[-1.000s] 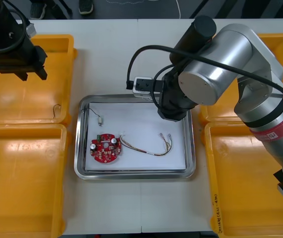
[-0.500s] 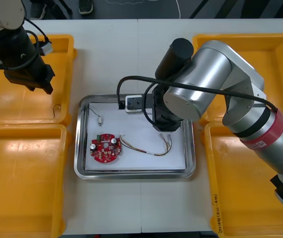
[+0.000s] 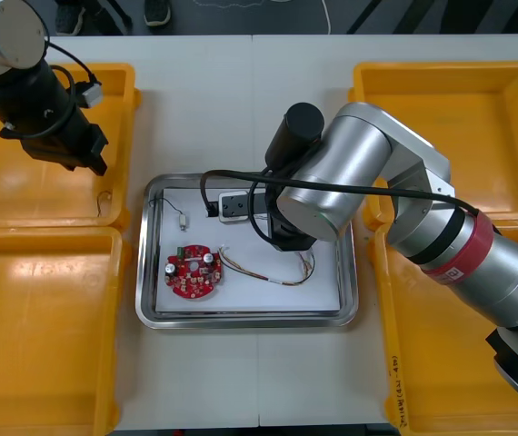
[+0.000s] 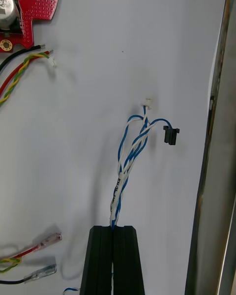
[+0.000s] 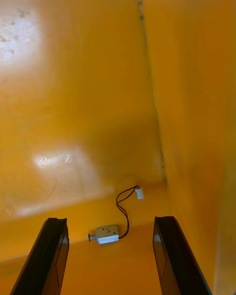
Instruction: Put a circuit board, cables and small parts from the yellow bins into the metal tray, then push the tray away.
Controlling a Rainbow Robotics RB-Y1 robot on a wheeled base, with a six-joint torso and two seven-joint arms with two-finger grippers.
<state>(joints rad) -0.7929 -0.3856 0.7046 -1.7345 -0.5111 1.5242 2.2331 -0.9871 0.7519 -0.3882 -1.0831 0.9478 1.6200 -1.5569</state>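
Right wrist view: twisted blue and white cable [image 4: 130,162] is pinched by right claw [image 4: 113,228] above metal tray [image 4: 216,177] holding round red circuit board [image 4: 29,10]; left claw [image 5: 109,220] is held open, empty.

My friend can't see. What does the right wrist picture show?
The right gripper, fingers shut, pinches a twisted blue and white cable over the white inside of the metal tray. A red circuit board and a red and yellow cable lie farther off.

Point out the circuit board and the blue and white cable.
circuit board [image 3: 192,274]: front view, its red middle.
blue and white cable [image 4: 131,153]: right wrist view, its twisted middle.
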